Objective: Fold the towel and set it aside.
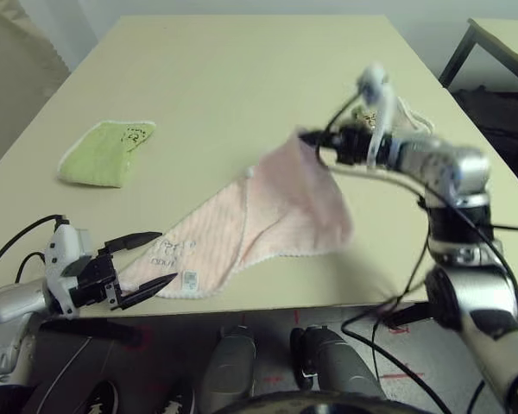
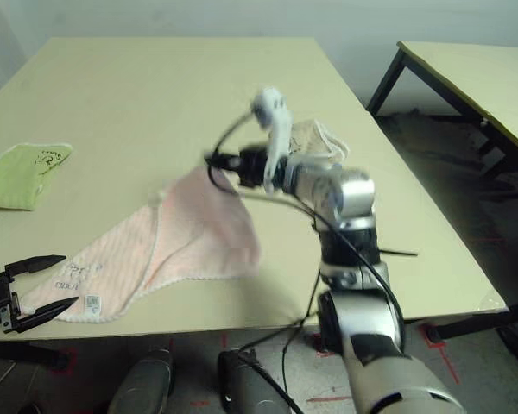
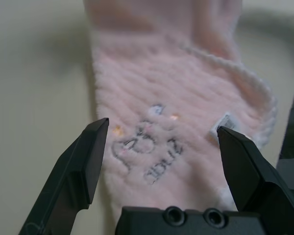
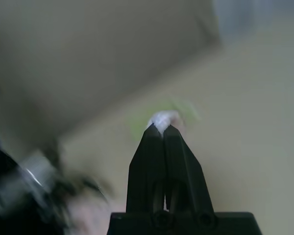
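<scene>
The towel point(image 1: 268, 216) is stretched diagonally: its far corner is pinched aloft by the shut right claw point(image 1: 309, 140). Its near, printed corner lies on the bench point(image 1: 242, 78) between the fingers of the wide-open, empty left claw point(image 1: 155, 259).

Most of my pale beige tabletop point(image 1: 242, 69) lies bare across the upper half of the frame. The small green terry towel point(image 1: 105, 152) sits at the left; the pale pink terry towel point(image 1: 268, 216) slants across the centre; a folded beige cloth point(image 2: 315, 138) sits behind my raised right arm.
</scene>
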`<control>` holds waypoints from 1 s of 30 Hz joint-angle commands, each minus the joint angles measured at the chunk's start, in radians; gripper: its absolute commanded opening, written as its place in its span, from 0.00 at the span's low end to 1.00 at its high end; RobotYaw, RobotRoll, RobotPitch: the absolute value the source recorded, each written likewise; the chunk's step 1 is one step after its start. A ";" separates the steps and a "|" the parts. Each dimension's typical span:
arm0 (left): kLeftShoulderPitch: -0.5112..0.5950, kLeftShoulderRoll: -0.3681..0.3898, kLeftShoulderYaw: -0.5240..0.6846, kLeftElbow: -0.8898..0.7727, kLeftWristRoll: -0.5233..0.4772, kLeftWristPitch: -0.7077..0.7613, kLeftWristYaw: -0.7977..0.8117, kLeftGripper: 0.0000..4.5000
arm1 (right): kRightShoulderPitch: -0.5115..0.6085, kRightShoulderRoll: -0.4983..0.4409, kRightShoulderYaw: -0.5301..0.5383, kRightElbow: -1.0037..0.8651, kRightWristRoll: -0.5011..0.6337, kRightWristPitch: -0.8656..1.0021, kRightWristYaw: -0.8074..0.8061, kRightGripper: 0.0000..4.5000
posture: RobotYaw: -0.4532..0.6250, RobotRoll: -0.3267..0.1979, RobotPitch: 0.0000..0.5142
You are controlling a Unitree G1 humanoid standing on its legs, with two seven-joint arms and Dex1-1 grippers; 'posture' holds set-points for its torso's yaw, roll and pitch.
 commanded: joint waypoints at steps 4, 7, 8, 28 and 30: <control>-0.030 0.018 -0.018 0.038 0.019 -0.011 -0.004 1.00 | -0.140 0.007 -0.142 0.082 0.090 -0.032 -0.222 0.00 | 0.59 0.62 0.25; -0.030 0.018 -0.017 0.041 0.018 -0.014 -0.004 1.00 | -0.101 -0.105 -0.036 0.066 0.040 -0.021 -0.178 0.00 | 0.59 0.62 0.25; -0.027 0.018 -0.016 0.041 0.017 -0.016 -0.005 1.00 | -0.082 -0.160 0.006 0.064 0.025 -0.003 -0.151 0.00 | 0.59 0.62 0.25; -0.083 0.066 -0.151 -0.220 0.018 0.058 -0.017 1.00 | -0.157 -0.215 -0.155 0.041 0.340 0.424 -0.102 0.00 | 0.57 0.62 0.24; -0.110 0.071 -0.127 -0.201 0.001 0.072 -0.007 1.00 | -0.292 -0.153 -0.290 0.157 0.432 0.332 -0.191 0.00 | 0.56 0.62 0.24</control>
